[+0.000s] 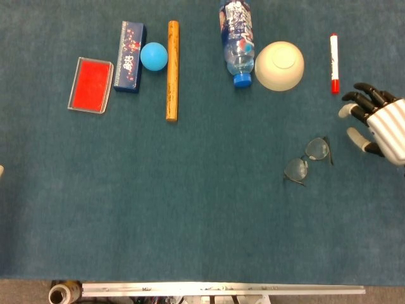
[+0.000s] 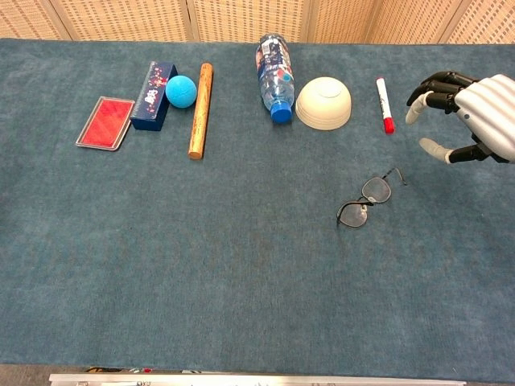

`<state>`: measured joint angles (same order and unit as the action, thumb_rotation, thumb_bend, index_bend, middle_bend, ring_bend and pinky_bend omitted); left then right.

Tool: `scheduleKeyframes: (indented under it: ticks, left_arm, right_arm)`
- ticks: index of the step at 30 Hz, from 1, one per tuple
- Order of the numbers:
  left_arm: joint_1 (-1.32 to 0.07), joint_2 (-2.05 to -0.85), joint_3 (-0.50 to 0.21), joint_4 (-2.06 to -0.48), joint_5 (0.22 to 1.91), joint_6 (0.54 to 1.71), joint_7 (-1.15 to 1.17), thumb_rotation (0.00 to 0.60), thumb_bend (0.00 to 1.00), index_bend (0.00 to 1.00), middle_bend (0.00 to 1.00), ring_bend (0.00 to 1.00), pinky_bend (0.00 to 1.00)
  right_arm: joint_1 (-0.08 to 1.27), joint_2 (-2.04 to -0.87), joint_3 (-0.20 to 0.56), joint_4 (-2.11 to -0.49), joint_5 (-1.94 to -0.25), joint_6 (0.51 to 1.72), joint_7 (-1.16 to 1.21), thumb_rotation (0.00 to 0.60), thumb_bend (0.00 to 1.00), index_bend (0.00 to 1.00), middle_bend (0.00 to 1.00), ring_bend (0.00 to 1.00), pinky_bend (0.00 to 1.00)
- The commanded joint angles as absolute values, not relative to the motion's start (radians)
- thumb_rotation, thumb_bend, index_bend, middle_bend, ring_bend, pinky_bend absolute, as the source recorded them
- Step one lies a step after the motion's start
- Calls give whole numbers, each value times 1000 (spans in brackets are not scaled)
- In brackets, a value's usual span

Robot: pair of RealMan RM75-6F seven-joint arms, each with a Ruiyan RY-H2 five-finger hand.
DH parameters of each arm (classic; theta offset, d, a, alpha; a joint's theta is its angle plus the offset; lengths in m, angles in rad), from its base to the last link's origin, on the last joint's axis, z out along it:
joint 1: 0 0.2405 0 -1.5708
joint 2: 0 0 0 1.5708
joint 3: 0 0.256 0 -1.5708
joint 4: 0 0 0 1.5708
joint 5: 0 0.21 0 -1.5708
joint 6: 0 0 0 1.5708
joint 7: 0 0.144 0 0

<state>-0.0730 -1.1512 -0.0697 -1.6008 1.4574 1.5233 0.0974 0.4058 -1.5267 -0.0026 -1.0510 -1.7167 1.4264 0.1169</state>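
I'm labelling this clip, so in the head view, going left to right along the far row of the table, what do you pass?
Red tray → dark blue box → blue ball → wooden rod → water bottle → upturned cream bowl → red-capped marker. Nearer than that row lie the glasses, with the right hand at the right edge.
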Motion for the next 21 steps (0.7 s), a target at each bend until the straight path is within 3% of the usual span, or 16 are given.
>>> scheduleKeyframes:
  ticks: [1,21]
  left_arm:
    - [-72,-1150,-70,-1602,1457,1524,94,600,114,429,410,363,547]
    - [-69,-1139,-70,-1607,1459,1525,75,600,114,430,411,363,547]
  right_arm:
    - [409,-1547,-8,-1029,-1711,1409,123,600,294,443,354,202,450]
    - [432,-1641,-31,-942,-1709,1360,154,600,294,443,354,202,451]
